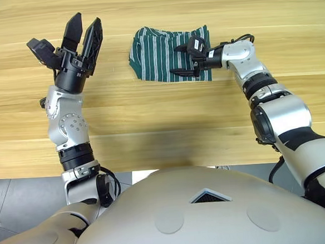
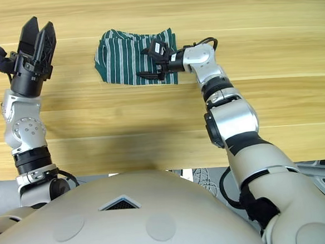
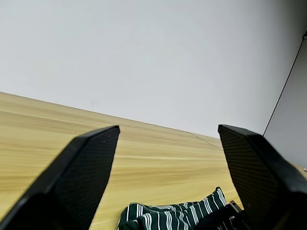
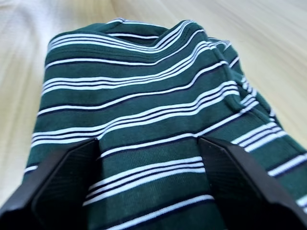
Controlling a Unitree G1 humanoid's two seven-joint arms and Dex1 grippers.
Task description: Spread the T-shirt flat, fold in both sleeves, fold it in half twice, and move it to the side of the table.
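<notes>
The T-shirt point(image 1: 158, 54), dark green with white stripes, lies folded into a small rectangle on the wooden table point(image 1: 162, 116), toward the far middle. My right gripper point(image 1: 183, 58) rests on the right part of the bundle, open, its two fingers spread flat across the cloth point(image 4: 144, 120). My left gripper point(image 1: 84, 37) is raised off the table to the left of the T-shirt, pointing away from me, open with nothing between its fingers. In the left wrist view the striped cloth point(image 3: 172, 215) shows low between the two dark fingers.
Bare wood stretches to the left, right and front of the T-shirt. The table's near edge point(image 1: 154, 168) runs just ahead of me. A pale wall point(image 3: 153, 57) stands behind the table's far side.
</notes>
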